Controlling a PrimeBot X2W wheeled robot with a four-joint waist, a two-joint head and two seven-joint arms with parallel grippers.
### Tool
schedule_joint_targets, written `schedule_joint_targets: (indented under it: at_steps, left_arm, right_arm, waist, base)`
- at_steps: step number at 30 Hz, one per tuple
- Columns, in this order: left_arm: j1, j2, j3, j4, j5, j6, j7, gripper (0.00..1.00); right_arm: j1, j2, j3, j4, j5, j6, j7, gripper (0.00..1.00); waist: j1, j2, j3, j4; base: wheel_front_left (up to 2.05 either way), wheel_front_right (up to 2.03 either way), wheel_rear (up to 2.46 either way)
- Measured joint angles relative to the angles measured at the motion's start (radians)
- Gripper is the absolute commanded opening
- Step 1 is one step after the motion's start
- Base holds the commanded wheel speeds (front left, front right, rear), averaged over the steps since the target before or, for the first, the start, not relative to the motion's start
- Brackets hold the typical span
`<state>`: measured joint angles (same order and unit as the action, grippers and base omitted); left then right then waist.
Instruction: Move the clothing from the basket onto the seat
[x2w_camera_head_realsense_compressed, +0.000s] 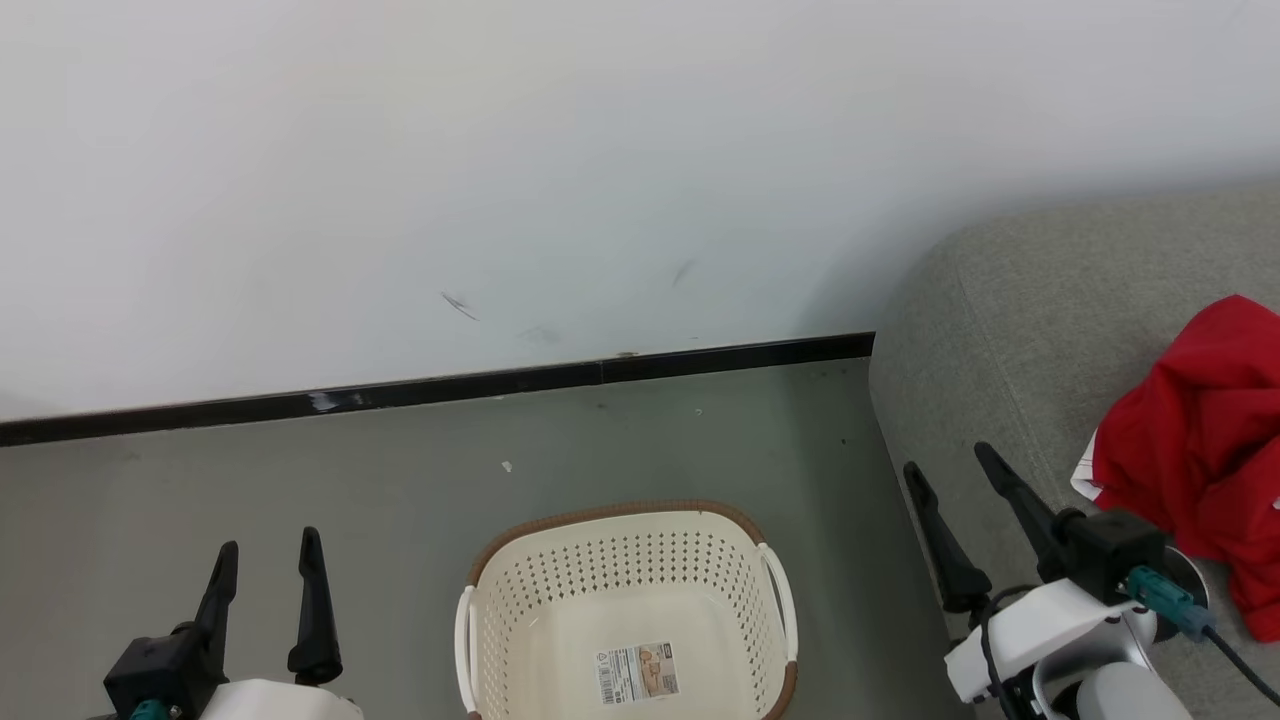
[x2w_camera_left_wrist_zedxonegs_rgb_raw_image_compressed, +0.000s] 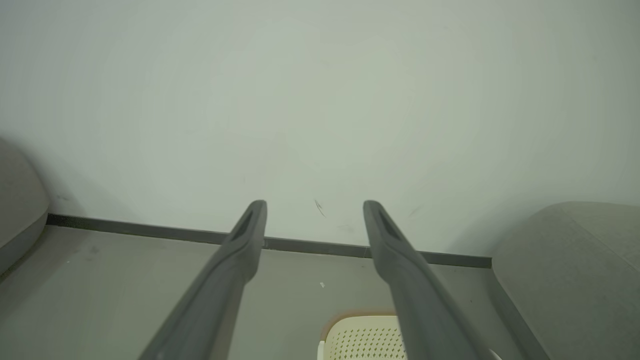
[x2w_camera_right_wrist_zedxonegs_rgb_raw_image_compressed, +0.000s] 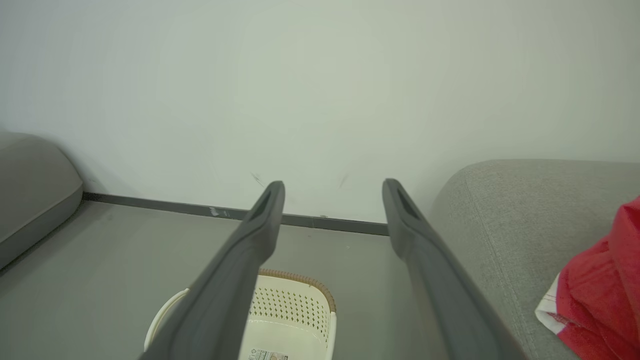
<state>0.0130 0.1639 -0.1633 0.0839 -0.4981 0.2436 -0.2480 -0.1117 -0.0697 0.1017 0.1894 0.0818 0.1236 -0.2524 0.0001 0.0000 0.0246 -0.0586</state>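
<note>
Item 1, the clothing (x2w_camera_head_realsense_compressed: 1200, 440): red fabric, bunched in a heap on the seat (x2w_camera_head_realsense_compressed: 1000, 330) at the far right of the scene. A white edge with thin red stripes showed at its lower left corner. Part of the heap ran past the right edge of the head view.

Item 2, the seat: grey-green upholstered cushion with a rounded corner, standing right of the basket and reaching back to the wall (x2w_camera_head_realsense_compressed: 500, 150).

Item 3, the basket (x2w_camera_head_realsense_compressed: 620, 565): cream, perforated sides, brown rim, white handles, upright on the grey floor (x2w_camera_head_realsense_compressed: 250, 490) near the robot, between the two arms. Its pale bottom and the label (x2w_camera_head_realsense_compressed: 640, 672) inside it were in plain view.

Item 4, left gripper (x2w_camera_head_realsense_compressed: 269, 542): hung over the floor left of the basket, fingers spread apart, nothing between them.

Item 5, right gripper (x2w_camera_head_realsense_compressed: 947, 459): hung over the near left edge of the seat, fingers parted wide and gripping nothing. Its wrist was just beside the clothing; whether it touched the fabric could not be told.

Item 6, surroundings: white wall with faint scuffs, a dark baseboard (x2w_camera_head_realsense_compressed: 450, 388) along its foot, and a second grey cushion (x2w_camera_right_wrist_zedxonegs_rgb_raw_image_compressed: 35, 175) at the far left.
</note>
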Motion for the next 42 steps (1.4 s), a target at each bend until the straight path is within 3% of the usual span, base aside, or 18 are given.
schedule_joint_targets:
  at_steps: [20, 42]
  left_arm:
    - [0.063, -0.004, -0.005, 0.029, 0.000, -0.001, 0.000, 1.00]
    - [0.067, 0.000, 0.009, 0.022, 0.015, -0.001, 0.000, 1.00]
  right_arm:
    - [0.153, 0.026, -0.024, -0.075, -0.015, 0.000, 0.000, 1.00]
    - [0.191, 0.027, -0.025, -0.141, -0.002, 0.000, 0.000, 1.00]
  waist:
    - [-0.0001, 0.0000, -0.061, 0.018]
    - [-0.0001, 0.0000, -0.050, 0.020]
  base:
    - [0.00, 0.00, 0.00]
    - [0.00, 0.00, 0.00]
